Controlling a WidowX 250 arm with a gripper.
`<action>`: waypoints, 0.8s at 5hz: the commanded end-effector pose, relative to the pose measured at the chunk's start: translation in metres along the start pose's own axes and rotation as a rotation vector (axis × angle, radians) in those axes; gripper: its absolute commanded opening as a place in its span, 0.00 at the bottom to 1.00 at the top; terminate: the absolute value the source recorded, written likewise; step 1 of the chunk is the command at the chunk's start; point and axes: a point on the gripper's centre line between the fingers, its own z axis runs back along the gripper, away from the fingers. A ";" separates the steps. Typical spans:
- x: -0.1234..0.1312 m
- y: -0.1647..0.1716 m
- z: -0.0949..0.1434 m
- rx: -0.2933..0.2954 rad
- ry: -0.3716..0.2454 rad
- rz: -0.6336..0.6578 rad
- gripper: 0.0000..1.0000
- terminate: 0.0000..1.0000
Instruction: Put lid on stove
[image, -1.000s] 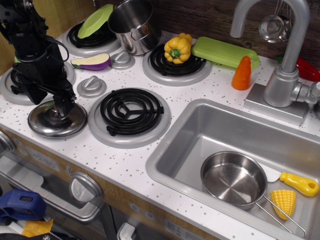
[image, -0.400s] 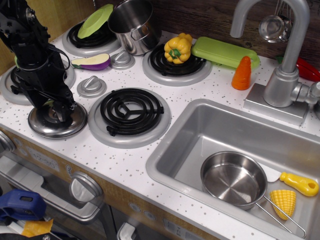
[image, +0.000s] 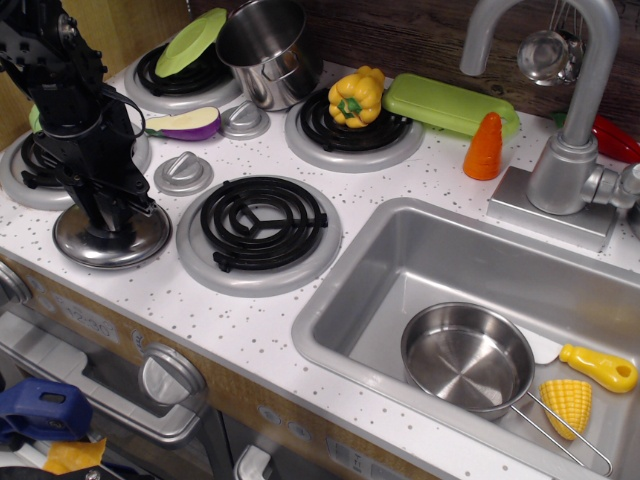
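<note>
The round shiny steel lid (image: 142, 238) lies flat on the white speckled stove top (image: 262, 318) at the front left, just in front of the left coil burner (image: 28, 168). My black gripper (image: 112, 216) comes straight down on the lid's centre. Its fingers look closed on the small knob, which they hide. The empty front-middle burner (image: 262, 222) lies to the right of the lid.
A green oval lid (image: 192, 42) and a steel pot (image: 265, 50) stand at the back-left burner. A yellow pepper (image: 356, 97) sits on the back-right burner. An eggplant half (image: 185, 124) and two grey dials (image: 183, 172) lie between the burners. The sink (image: 400, 255) at right holds a pan (image: 467, 358).
My gripper has come down onto the lid's centre and its fingers have closed together. The lid has shifted slightly to the left.
</note>
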 end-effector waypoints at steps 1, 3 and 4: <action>0.003 -0.002 0.008 0.006 -0.005 -0.002 0.00 0.00; 0.007 0.003 0.042 0.070 0.049 -0.016 0.00 0.00; 0.013 -0.005 0.058 0.093 0.037 0.005 0.00 0.00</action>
